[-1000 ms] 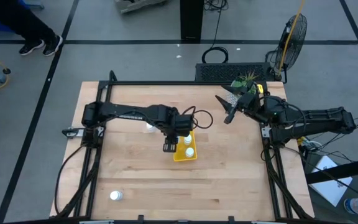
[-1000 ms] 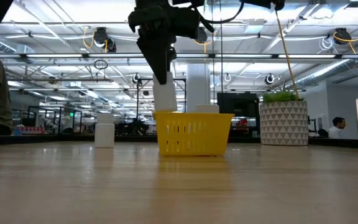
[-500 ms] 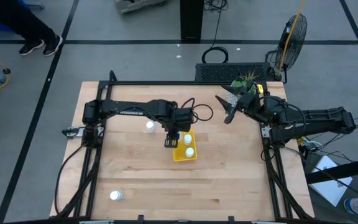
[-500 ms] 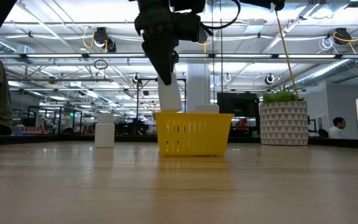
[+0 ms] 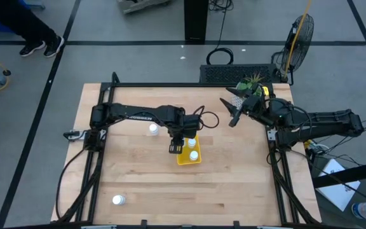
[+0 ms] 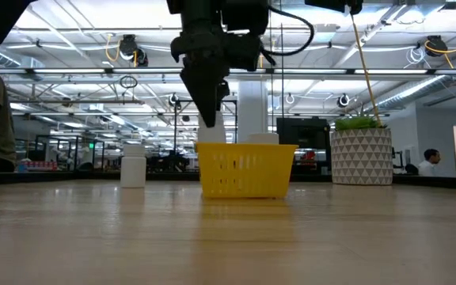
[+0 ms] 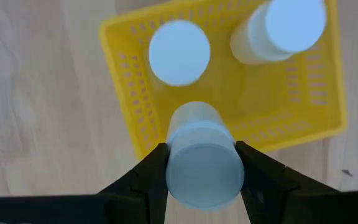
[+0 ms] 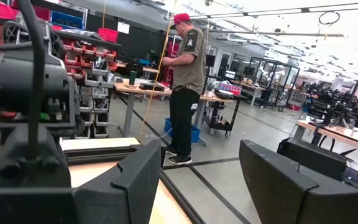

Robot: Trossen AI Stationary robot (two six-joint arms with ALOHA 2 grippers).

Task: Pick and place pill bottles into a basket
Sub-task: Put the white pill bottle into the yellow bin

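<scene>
My left gripper is shut on a white pill bottle at the far-left corner of the yellow basket. Two more bottles stand in the basket. One bottle stands on the table left of the basket, another near the front-left corner. My right gripper is open and empty, raised at the table's far right. My left gripper pinches the bottle's round side just below its cap between its two fingers. The fingers come from above, pointing down. The bottle is upright with its lower part inside the basket; whether it rests on the basket's floor cannot be told.
A white patterned pot with a green plant stands at the far right corner beside my right arm. A fan stands behind the table. A person stands in the room beyond.
My left gripper has gone down and slightly toward the table's right edge with the bottle. The bottle, which stood above the basket's rim, has sunk behind the basket's wall. The gripper has stayed shut on it.
</scene>
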